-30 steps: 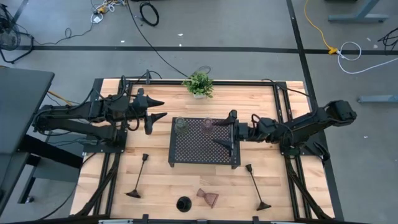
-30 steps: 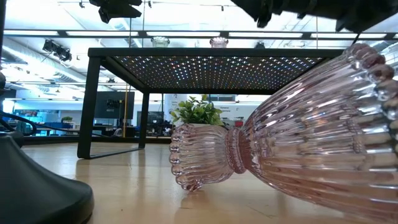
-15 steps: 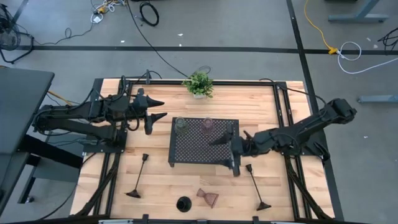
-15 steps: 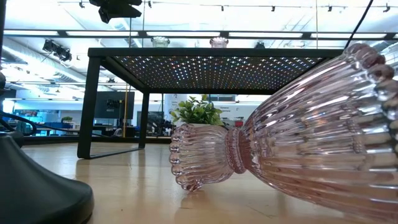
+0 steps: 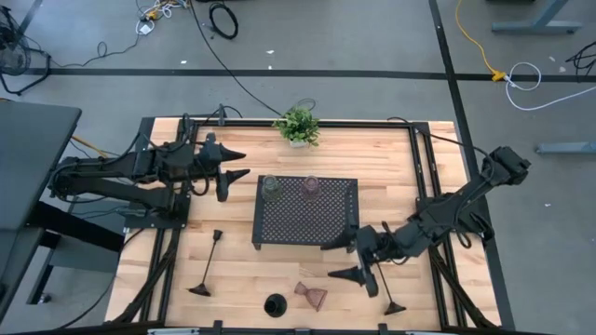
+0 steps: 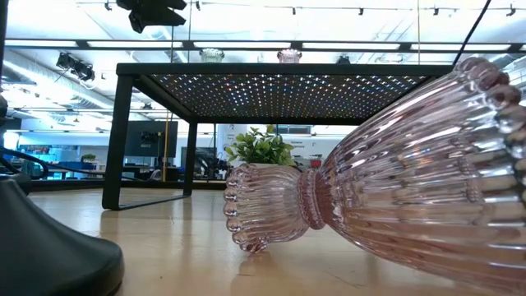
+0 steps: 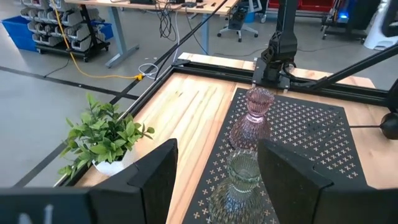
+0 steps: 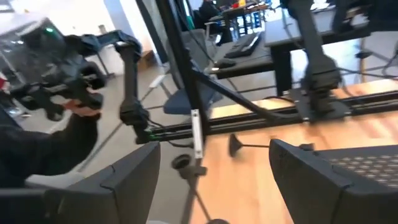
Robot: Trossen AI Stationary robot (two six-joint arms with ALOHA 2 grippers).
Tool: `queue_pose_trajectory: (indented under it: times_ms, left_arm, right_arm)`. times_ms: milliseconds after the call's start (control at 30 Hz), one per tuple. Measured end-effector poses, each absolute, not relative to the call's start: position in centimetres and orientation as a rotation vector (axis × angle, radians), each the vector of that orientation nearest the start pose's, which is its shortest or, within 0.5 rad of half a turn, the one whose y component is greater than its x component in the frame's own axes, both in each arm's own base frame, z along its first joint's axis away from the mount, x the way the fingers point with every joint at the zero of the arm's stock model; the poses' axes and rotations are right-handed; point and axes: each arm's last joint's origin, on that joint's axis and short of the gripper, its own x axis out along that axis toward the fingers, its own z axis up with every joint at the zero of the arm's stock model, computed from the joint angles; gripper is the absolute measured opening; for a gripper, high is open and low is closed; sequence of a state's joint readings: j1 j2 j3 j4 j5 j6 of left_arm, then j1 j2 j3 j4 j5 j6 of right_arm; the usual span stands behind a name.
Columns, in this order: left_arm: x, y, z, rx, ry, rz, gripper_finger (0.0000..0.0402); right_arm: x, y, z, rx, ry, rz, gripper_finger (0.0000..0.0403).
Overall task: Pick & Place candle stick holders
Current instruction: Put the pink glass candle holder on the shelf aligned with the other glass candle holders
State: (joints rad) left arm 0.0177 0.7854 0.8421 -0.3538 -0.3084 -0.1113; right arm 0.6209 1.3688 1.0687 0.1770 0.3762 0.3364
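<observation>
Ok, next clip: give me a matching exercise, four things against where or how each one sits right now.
Things:
1. greenish glass holder
2. pink glass holder
3. squat black holder
4. right gripper

Places or states:
A. lying on its side on the wood
B. open, beside the right-hand tall black holder
C. upright on the black tray
D. at the table's near edge, left of the fallen pink holder

Pairs: 1-C, 2-A, 3-D, 4-B

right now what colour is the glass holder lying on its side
Translucent pinkish glass holder, ribbed all over; the low view shows it best.

Pink holder [image 6: 394, 197] cut off at right edge.
</observation>
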Motion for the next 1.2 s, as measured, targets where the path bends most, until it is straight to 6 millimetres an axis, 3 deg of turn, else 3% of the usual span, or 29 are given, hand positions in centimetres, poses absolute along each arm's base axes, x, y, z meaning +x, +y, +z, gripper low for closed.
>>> queue_pose_trajectory:
  times_ms: [367, 533, 633, 800, 1200]
  left_arm:
    - [16.5, 1.2, 33.4, -0.122, 0.293, 0.35, 0.0225]
    - [16.5, 1.2, 33.4, -0.123, 0.293, 0.35, 0.0225]
    - [16.5, 1.2, 33.4, -0.123, 0.292, 0.35, 0.0225]
    - [16.5, 1.2, 33.4, -0.124, 0.292, 0.351, 0.0225]
    - [16.5, 1.1, 33.4, -0.126, 0.295, 0.332, 0.0225]
  right_arm:
    - [27.4, 21.1, 31.5, 0.389, 0.175, 0.317, 0.0282]
    - [28.9, 24.1, 33.3, 0.342, 0.185, 0.393, 0.0271]
    - [29.7, 25.4, 33.7, 0.267, 0.277, 0.388, 0.0269]
    - [30.9, 26.4, 34.3, 0.35, 0.377, 0.358, 0.0269]
    - [33.3, 27.1, 31.9, 0.633, 0.591, 0.315, 0.0269]
